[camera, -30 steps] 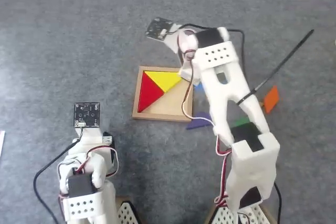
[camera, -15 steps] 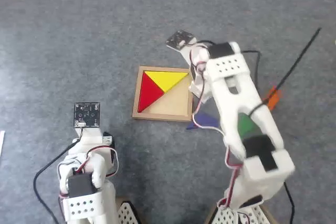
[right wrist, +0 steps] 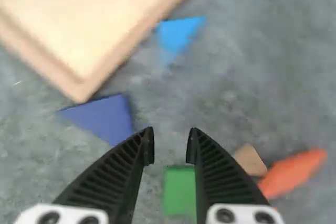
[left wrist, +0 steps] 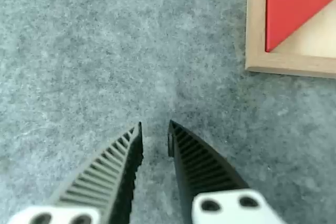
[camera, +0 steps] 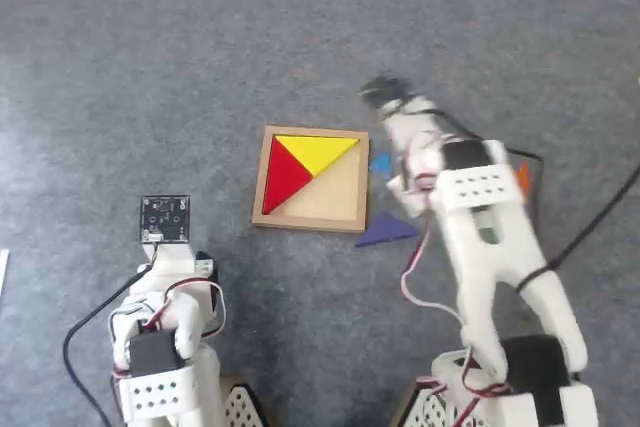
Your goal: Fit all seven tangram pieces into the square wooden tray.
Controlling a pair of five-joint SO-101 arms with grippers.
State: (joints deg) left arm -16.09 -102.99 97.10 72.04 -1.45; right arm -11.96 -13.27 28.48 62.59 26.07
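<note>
Lying flat on the grey, felt-like bench [camera: 150,77], the square wooden tray [camera: 322,209] holds two smooth triangles. The red triangle [camera: 282,179] has its long side along the tray's left rim, and the yellow triangle [camera: 318,151] has its long side along the far rim. Their corners meet at the tray's centre. A light blue triangle [camera: 380,163] and a dark blue triangle [camera: 385,232] lie just off the tray's right side. The right fingers [right wrist: 144,148] are slightly apart and grip nothing, close to a green piece [right wrist: 178,190]. The left fingers [left wrist: 135,140] are also slightly apart and empty, off the tray's left side.
</note>
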